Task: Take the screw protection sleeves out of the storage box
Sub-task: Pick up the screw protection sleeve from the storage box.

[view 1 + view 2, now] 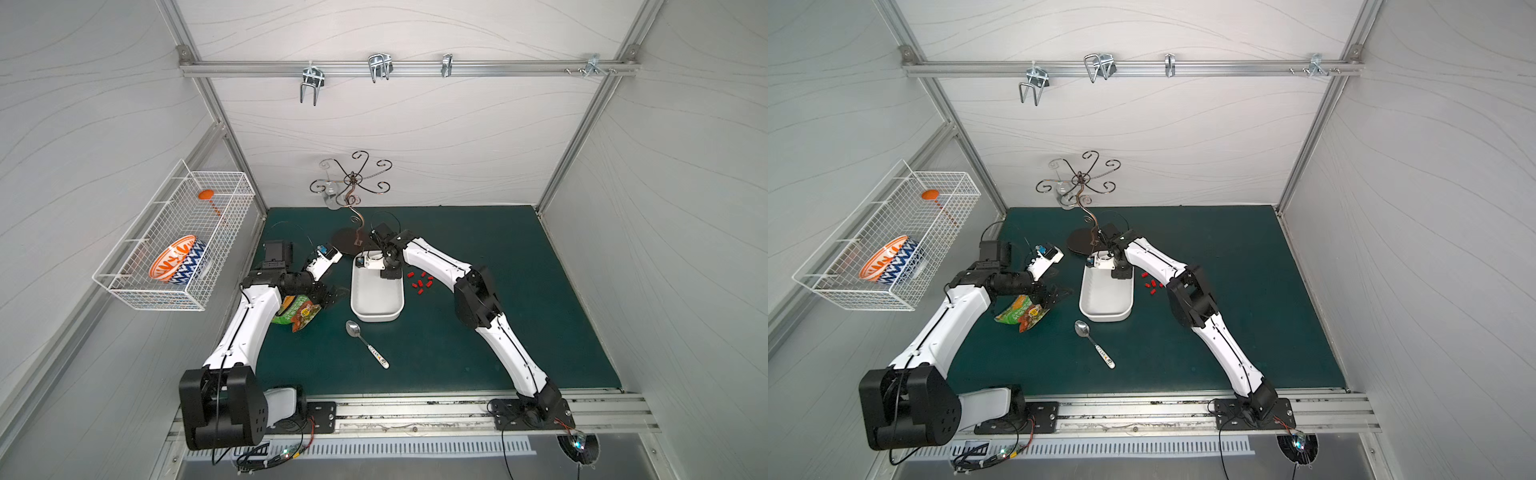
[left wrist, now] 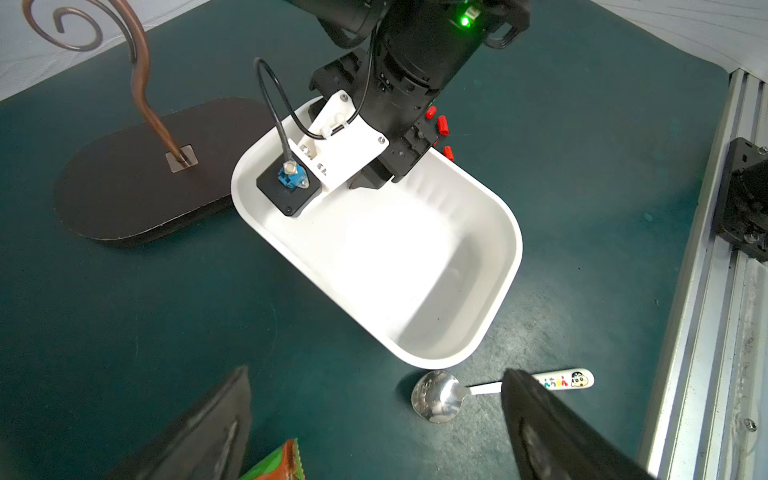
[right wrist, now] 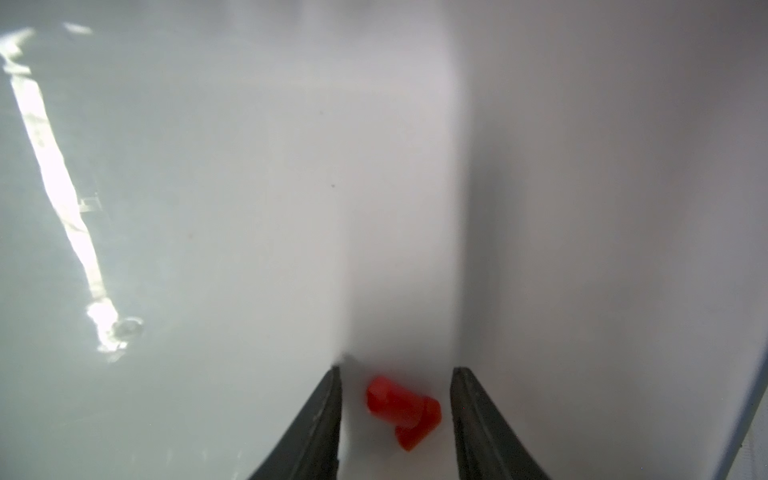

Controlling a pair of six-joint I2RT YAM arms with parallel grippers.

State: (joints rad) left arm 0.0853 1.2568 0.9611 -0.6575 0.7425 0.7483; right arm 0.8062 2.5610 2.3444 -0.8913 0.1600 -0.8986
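Note:
The white storage box (image 1: 376,318) (image 1: 1106,318) (image 2: 511,249) lies mid-mat. My right gripper (image 1: 388,270) (image 1: 1121,270) (image 3: 397,372) reaches down into its far end. Its jaws stand open on either side of two red screw protection sleeves (image 3: 403,409) that lie together on the box floor, with a gap to each finger. Several more sleeves (image 1: 420,284) (image 1: 1152,286) (image 2: 442,124) lie on the mat just right of the box. My left gripper (image 1: 332,295) (image 1: 1059,293) (image 2: 376,372) hovers wide open and holds nothing, left of the box.
A spoon (image 1: 365,343) (image 2: 440,395) lies in front of the box. A snack bag (image 1: 299,311) (image 2: 278,463) sits under my left arm. The dark base of a wire stand (image 1: 349,241) (image 2: 158,170) is behind the box. A wall basket (image 1: 174,237) holds a patterned bowl (image 1: 178,259).

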